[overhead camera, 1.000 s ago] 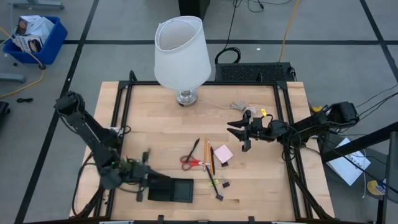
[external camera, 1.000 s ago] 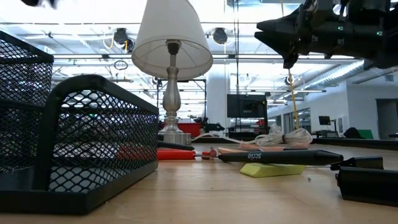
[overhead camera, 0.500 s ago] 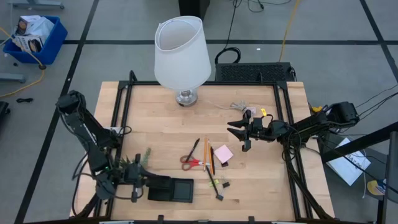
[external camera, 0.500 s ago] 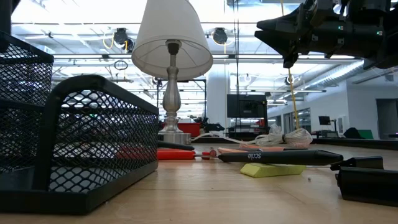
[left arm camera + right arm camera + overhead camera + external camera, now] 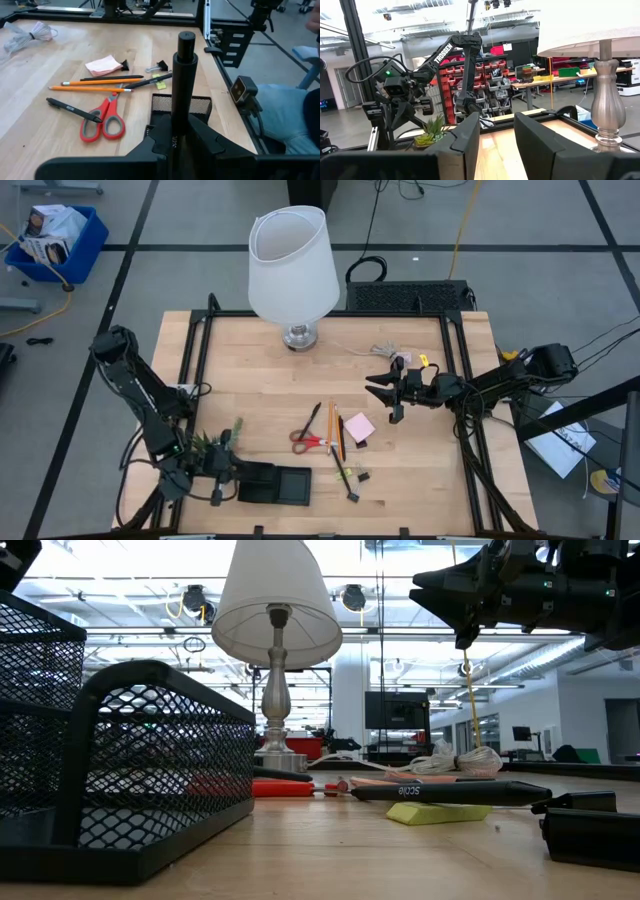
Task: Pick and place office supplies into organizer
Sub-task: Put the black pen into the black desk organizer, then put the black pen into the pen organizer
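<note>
My left gripper [image 5: 232, 473] [image 5: 177, 147] is at the table's near left corner, just left of the black mesh organizer [image 5: 280, 485] [image 5: 201, 104], and is shut on a black marker [image 5: 181, 85]. Red-handled scissors [image 5: 308, 441] [image 5: 102, 120], orange and dark pencils [image 5: 335, 435] [image 5: 95, 82], a pink sticky pad [image 5: 358, 427] [image 5: 103, 65] and binder clips [image 5: 362, 476] [image 5: 161, 65] lie flat on the table, right of the organizer. My right gripper [image 5: 385, 395] [image 5: 495, 145] hangs open above the table, right of the sticky pad. My left gripper pinches the black marker between its two fingers at the printed end [image 5: 174, 140]. The marker stands upright across the fingers and sticks up above them. Its capped free end [image 5: 186, 37] is lifted clear.
A small green plant [image 5: 222, 440] [image 5: 432, 132] stands close behind the left gripper. A lamp with a white shade [image 5: 292, 265] stands at the far edge, and a pale cable bundle [image 5: 383, 351] [image 5: 30, 35] lies right of it. Bare wood lies between lamp and supplies.
My left gripper has drawn back a little toward the table's left edge, away from the organizer, still shut on the marker. The right arm and the loose supplies have stayed where they were.
</note>
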Robot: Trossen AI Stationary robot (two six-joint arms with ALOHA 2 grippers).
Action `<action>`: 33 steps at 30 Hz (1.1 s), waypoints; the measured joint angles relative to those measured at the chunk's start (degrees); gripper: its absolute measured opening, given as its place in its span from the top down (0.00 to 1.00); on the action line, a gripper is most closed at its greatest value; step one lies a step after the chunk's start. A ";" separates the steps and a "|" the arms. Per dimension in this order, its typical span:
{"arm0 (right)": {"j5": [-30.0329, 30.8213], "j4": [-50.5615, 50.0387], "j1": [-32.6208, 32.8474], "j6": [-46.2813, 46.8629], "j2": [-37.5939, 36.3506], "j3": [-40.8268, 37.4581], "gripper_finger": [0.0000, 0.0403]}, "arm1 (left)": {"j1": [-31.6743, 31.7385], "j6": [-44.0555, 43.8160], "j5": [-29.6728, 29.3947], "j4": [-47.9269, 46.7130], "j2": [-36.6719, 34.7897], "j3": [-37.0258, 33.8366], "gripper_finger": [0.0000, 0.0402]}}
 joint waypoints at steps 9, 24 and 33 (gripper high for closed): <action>0.00 -0.02 0.00 0.00 0.00 0.00 0.71 | -0.06 0.22 -0.12 -0.27 0.00 0.00 0.87; -0.02 -0.02 0.00 0.03 0.00 0.00 0.71 | -0.05 0.22 -0.30 -0.28 0.00 0.00 0.82; -0.02 -0.38 0.00 0.03 0.00 0.00 0.71 | -0.07 1.31 -1.15 -0.28 0.00 0.00 0.82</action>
